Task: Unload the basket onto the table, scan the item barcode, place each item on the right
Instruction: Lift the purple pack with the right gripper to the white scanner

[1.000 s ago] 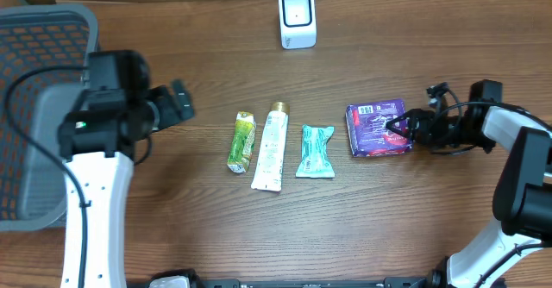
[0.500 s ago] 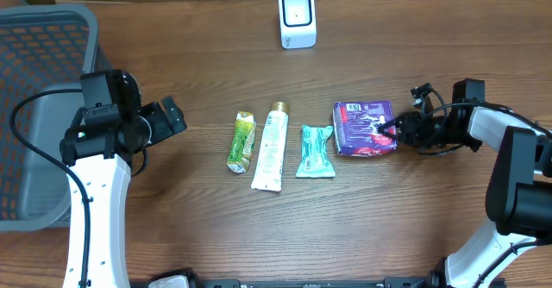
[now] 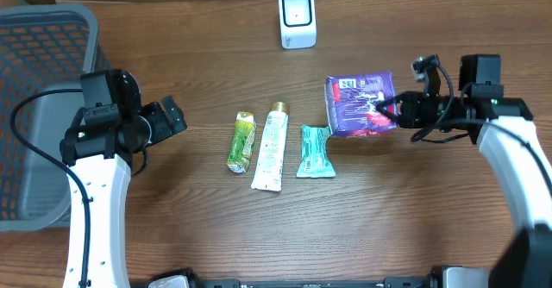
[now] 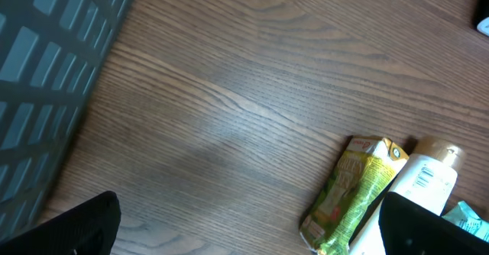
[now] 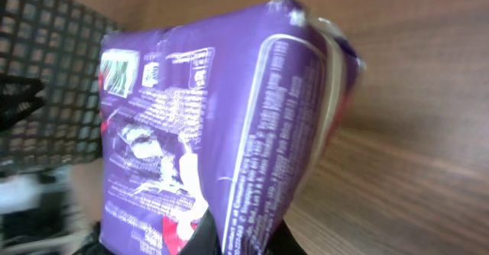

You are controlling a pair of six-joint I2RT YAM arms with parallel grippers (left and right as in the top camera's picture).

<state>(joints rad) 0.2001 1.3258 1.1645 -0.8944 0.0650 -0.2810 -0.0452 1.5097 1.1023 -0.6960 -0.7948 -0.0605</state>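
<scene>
A purple packet with white print hangs tilted just above the table at the right. My right gripper is shut on its right edge. The right wrist view shows that packet filling the frame, its lower edge pinched in my right gripper. A white barcode scanner stands at the back centre, well clear of the packet. My left gripper is open and holds nothing, left of the row of items. In the left wrist view the left gripper hovers over bare wood.
A green packet, a white tube and a teal packet lie side by side mid-table. The green packet and the tube also show in the left wrist view. A grey mesh basket fills the left edge.
My right gripper has shut on the purple packet, lifted it and carried it left and toward the back. The left arm swung in earlier and has since stayed still.
</scene>
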